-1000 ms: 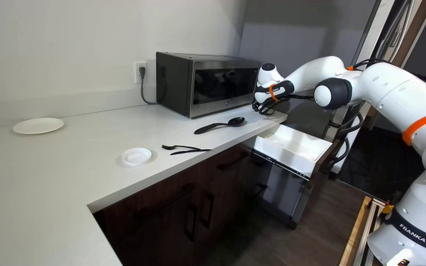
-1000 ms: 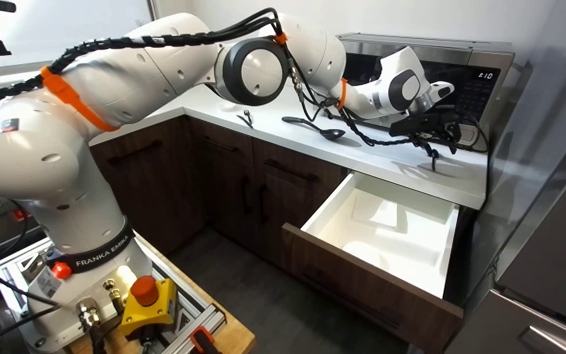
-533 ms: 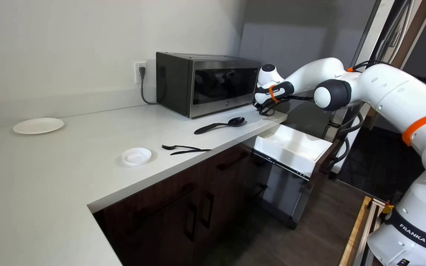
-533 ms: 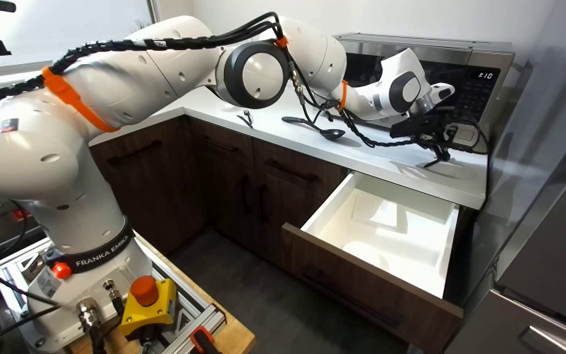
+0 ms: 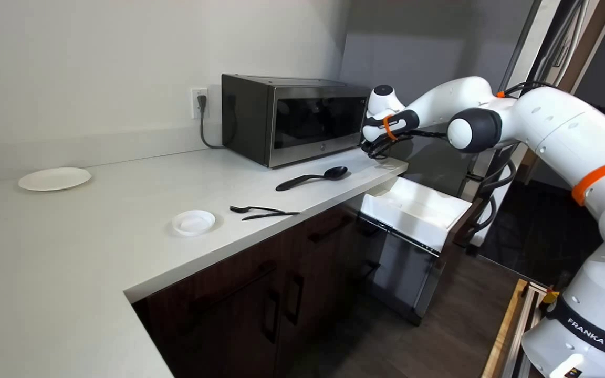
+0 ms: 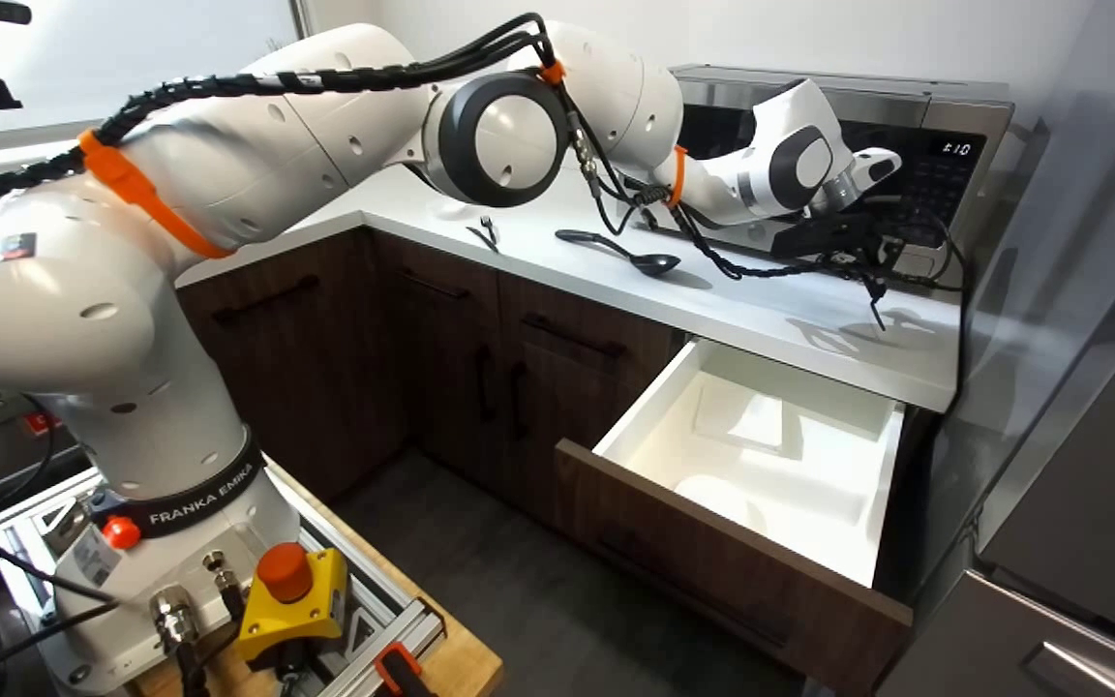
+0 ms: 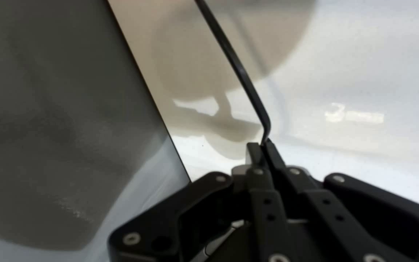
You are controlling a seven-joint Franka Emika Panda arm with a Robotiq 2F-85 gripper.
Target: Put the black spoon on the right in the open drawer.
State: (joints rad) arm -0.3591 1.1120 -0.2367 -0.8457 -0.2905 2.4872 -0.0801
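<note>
Black spoon, microwave behind, fork near dish

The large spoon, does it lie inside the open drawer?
No: in an exterior view, the large spoon lies on the counter, outside the drawer.

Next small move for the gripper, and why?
Probably a slight lift, to check what's held before heading for the open drawer. The gripper is shut on a thin black stem above the counter; the stem runs out of the wrist view, so I can't tell what it is. The black spoon lies on the counter, apart from the gripper.
</note>
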